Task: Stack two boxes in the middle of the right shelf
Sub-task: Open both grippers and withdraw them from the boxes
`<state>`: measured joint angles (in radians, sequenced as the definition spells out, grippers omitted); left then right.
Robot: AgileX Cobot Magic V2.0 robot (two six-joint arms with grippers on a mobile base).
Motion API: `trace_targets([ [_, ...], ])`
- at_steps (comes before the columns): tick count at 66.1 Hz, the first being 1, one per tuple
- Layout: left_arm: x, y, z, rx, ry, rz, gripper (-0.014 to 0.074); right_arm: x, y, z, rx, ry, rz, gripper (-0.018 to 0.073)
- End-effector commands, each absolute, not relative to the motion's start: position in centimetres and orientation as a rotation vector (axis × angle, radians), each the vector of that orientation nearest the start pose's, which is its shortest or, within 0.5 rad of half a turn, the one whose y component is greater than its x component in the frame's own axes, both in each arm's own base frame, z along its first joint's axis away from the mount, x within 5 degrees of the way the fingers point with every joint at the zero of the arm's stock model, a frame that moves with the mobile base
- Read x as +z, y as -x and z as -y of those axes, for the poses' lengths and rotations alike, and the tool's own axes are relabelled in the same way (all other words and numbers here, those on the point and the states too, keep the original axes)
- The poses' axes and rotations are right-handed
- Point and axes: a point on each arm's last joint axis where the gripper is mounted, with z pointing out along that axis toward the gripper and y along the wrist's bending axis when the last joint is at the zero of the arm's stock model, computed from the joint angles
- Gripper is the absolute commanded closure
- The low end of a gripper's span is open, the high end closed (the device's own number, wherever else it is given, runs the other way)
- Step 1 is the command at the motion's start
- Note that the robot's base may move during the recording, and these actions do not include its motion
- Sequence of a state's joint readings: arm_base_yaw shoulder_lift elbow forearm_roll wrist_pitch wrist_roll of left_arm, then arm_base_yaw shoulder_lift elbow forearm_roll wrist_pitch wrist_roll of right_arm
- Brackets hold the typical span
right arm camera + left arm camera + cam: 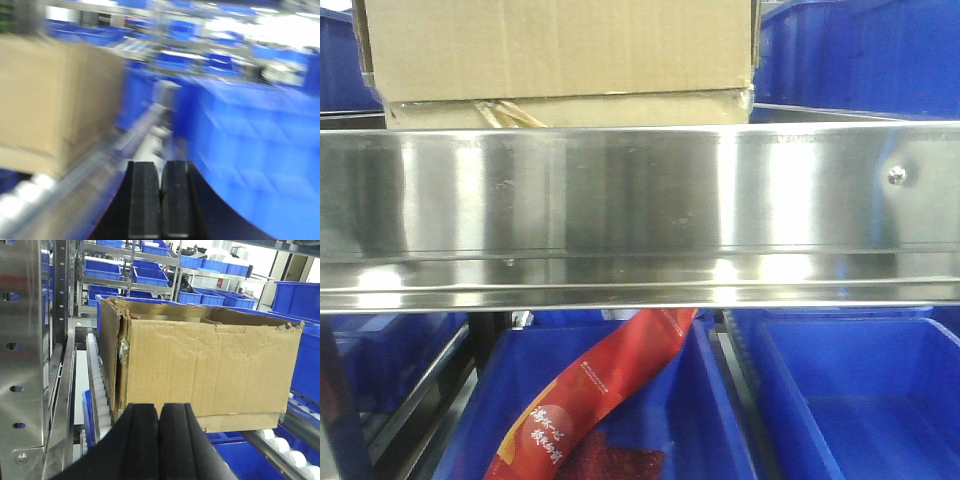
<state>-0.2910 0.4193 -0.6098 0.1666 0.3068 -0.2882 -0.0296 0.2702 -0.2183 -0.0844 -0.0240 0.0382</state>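
Tall open box (560, 45) sat on steel shelf (640, 200), front flap folded down, left of centre, screw (896, 176) near right end. Left fingers (159, 440) pressed together, empty, well away from tall box's creased face. Right fingers (161, 200) likewise together, holding nothing; right wrist view blurred. Stacking did not look done. Box's long axis ran along shelf rim, broad face outward; blue bins (860, 400) below

Right wrist view motion-blurred; tall box (560, 45) cut by top edge; its lower wall mostly hidden, perhaps behind shelf rim (640, 200)
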Motion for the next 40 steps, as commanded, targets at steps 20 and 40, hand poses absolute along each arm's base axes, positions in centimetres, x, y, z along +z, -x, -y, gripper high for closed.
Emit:
trace_targets([
  [20,36.3,-8.0,2.0,-0.296,-0.091,-1.577,0.0708,21.0,-5.6,0.4,-0.018,-0.094,-1.510,0.0728],
  [40,36.3,-8.0,2.0,-0.296,-0.091,-1.577,0.0708,21.0,-5.6,0.4,-0.066,-0.046,-1.521,0.0728],
])
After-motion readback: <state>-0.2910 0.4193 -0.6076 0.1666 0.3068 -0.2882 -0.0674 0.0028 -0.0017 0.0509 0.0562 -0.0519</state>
